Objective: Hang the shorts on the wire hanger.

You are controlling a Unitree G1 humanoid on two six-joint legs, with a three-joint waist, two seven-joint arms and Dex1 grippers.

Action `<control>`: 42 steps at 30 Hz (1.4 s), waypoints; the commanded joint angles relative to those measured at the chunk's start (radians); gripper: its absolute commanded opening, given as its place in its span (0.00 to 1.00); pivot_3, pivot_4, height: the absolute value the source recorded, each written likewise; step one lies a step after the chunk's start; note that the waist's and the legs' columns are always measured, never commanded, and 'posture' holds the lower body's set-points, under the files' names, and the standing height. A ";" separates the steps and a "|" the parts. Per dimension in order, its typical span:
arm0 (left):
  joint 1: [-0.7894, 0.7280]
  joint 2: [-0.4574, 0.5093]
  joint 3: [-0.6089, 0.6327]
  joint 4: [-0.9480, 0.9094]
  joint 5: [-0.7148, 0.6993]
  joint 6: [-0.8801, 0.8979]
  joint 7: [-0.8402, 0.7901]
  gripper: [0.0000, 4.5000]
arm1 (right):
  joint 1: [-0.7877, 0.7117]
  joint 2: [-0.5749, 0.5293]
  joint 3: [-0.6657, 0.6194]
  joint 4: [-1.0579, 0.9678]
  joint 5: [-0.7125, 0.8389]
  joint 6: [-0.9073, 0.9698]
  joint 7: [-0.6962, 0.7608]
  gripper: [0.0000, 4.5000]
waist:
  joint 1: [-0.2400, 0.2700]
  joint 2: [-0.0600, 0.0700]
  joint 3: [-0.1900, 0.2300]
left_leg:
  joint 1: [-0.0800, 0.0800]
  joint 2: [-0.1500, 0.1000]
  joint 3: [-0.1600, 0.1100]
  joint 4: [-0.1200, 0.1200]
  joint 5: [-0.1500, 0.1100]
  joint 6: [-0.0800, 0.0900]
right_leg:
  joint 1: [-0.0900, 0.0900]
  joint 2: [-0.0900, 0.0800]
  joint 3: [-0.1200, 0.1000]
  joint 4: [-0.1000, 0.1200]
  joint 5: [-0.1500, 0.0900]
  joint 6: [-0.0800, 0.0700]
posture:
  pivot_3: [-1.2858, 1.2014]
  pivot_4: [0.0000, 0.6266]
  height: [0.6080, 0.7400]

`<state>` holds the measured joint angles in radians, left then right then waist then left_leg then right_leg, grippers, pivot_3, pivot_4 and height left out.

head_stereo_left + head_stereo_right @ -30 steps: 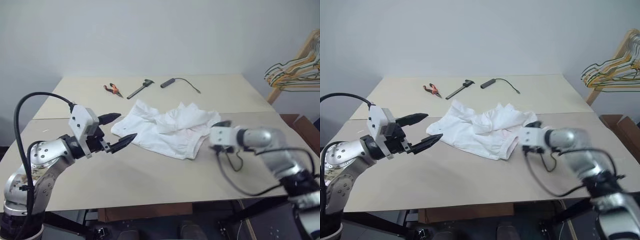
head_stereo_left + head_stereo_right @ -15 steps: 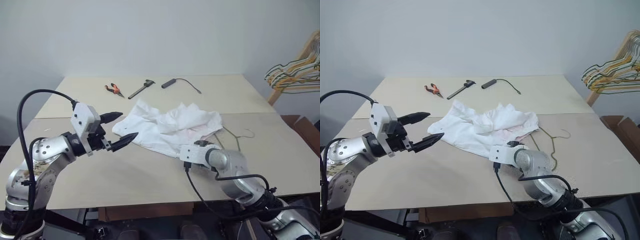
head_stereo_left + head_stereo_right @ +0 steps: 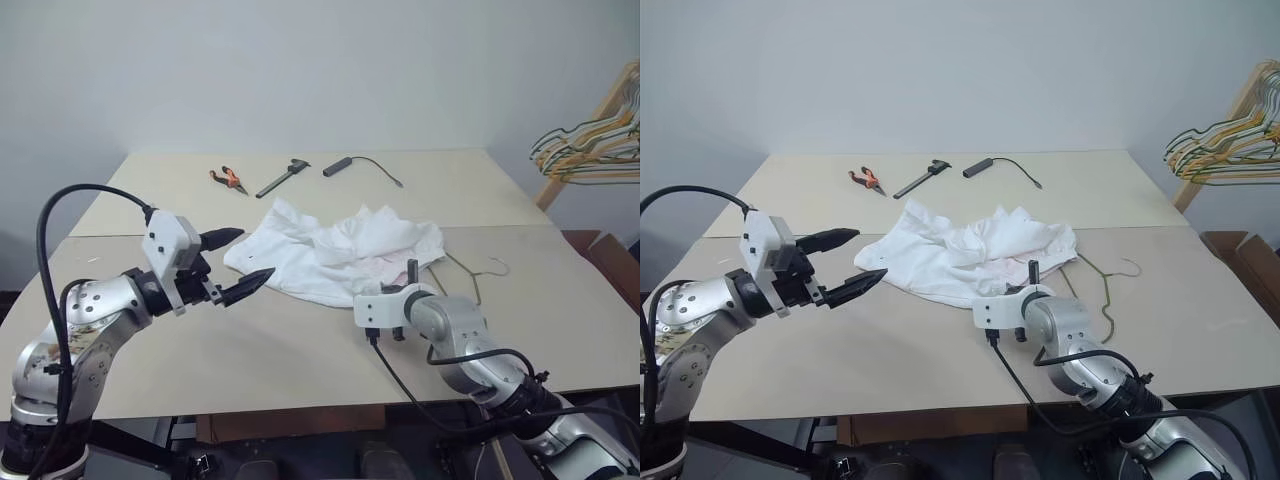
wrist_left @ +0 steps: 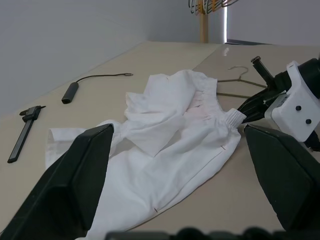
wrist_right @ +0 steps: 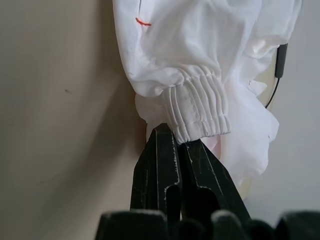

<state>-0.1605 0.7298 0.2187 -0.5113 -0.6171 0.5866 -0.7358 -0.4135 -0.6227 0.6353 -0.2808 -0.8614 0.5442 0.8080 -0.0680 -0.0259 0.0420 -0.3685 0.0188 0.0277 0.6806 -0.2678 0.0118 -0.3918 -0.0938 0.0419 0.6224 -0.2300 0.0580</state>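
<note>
The white crumpled shorts point(image 3: 330, 255) lie mid-table, their elastic waistband toward the right. From under that right side the thin wire hanger point(image 3: 470, 278) sticks out flat on the table, hook to the right. My right gripper point(image 5: 175, 136) is shut, its tips pinching the corner of the waistband point(image 5: 200, 112); in the left eye view it point(image 3: 411, 266) sits at the shorts' near right edge. My left gripper point(image 3: 255, 252) hovers open just left of the shorts' left hem, holding nothing.
Orange-handled pliers point(image 3: 228, 178), a black caliper point(image 3: 280, 178) and a black stick with a cable point(image 3: 340, 165) lie at the table's far side. A wooden rack with several wire hangers point(image 3: 590, 150) stands off the table's right.
My right arm has swung in from the right to the shorts' near waistband corner, rolled its wrist and shut its gripper there. The left arm has stayed still.
</note>
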 commanded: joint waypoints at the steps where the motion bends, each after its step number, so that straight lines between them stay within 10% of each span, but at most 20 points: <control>1: -0.005 0.003 0.019 -0.032 -0.005 -0.017 0.006 1.00 | 0.011 -0.024 -0.049 -0.047 -0.028 -0.022 0.025 0.12 | 0.000 0.000 0.000 | 0.000 0.000 0.000 0.000 0.000 0.000 | 0.000 0.000 0.000 0.000 0.000 0.000 | 0.50 0.03 1.00; 6: -0.003 0.003 0.019 -0.033 -0.008 -0.016 0.008 1.00 | 0.045 -0.022 -0.085 -0.094 -0.068 0.005 0.056 0.46 | 0.001 0.000 0.001 | 0.000 0.000 0.000 0.000 0.000 0.000 | 0.000 0.000 0.000 0.000 0.000 0.000 | 0.50 0.04 1.00; 33: -0.005 0.005 0.018 -0.044 -0.013 -0.012 0.019 1.00 | 0.113 0.082 -0.090 -0.130 -0.232 -0.145 0.176 0.46 | 0.008 -0.002 0.003 | 0.000 0.000 0.000 -0.001 0.000 0.000 | 0.000 0.000 0.000 0.000 -0.001 0.000 | 0.50 0.04 1.00; 42: -0.002 -0.005 0.013 -0.050 -0.013 -0.017 0.026 1.00 | 0.107 0.108 -0.102 -0.090 -0.256 -0.165 0.146 0.99 | 0.010 -0.002 0.003 | 0.000 0.000 0.000 -0.001 0.000 0.000 | 0.000 0.000 0.000 0.000 -0.001 0.000 | 0.50 0.02 1.00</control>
<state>-0.1548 0.7255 0.2188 -0.5334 -0.6262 0.5874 -0.7166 -0.2944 -0.5192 0.5621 -0.3661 -1.1013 0.3940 0.9694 -0.0577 -0.0279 0.0454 -0.3680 0.0189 0.0276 0.6797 -0.2680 0.0115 -0.3917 -0.0938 0.0416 0.6223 -0.2313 0.0581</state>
